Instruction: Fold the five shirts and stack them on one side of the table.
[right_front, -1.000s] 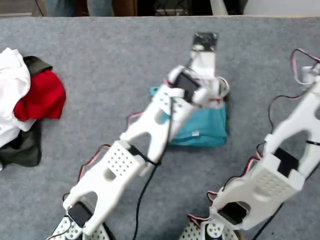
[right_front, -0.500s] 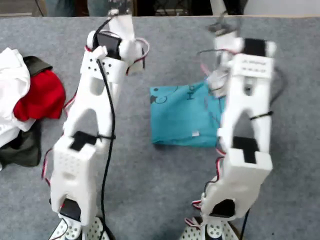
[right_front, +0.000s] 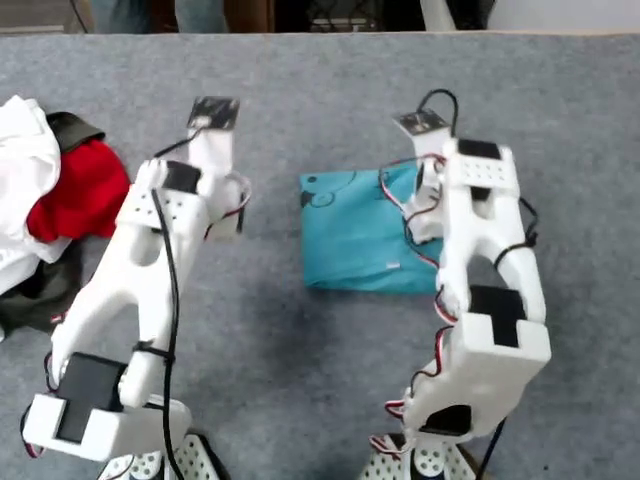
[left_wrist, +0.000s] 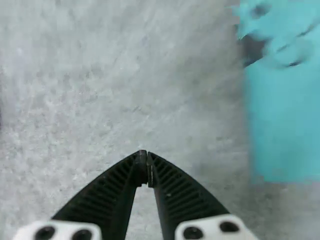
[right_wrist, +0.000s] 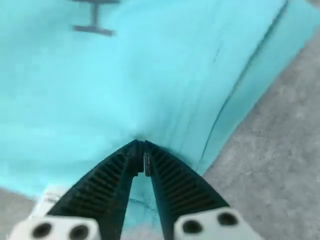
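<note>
The teal shirt (right_front: 360, 235) is lying folded into a neat rectangle near the middle of the grey table (right_front: 300, 380). A dark printed drawing is showing along its far edge and a small white label near its near edge. The right gripper (right_wrist: 142, 156) is hanging over this shirt. Its 2 black jaws are pressing together, and the tips are meeting right at the fabric, where a few creases are running toward them. Whether any cloth is caught between the tips I cannot tell. In the high view the right arm is stretching straight out from its base at the near edge, covering the shirt's right side.

The left gripper (left_wrist: 143, 169) is pinched closed too, holding nothing. It is pointing down at bare table just beside the teal shirt's left edge, apart from it. In the high view the left arm is leaning from the near left corner toward the far side, with its wrist sitting between the teal shirt and a pile of clothes.

That pile is sitting at the table's left edge, well apart from the teal shirt. A white shirt (right_front: 22, 160) is bunching at the far left, a red shirt (right_front: 85, 195) is resting against it, and dark cloth (right_front: 45, 295) is spreading out beneath both — all 3 are lying crumpled.
</note>
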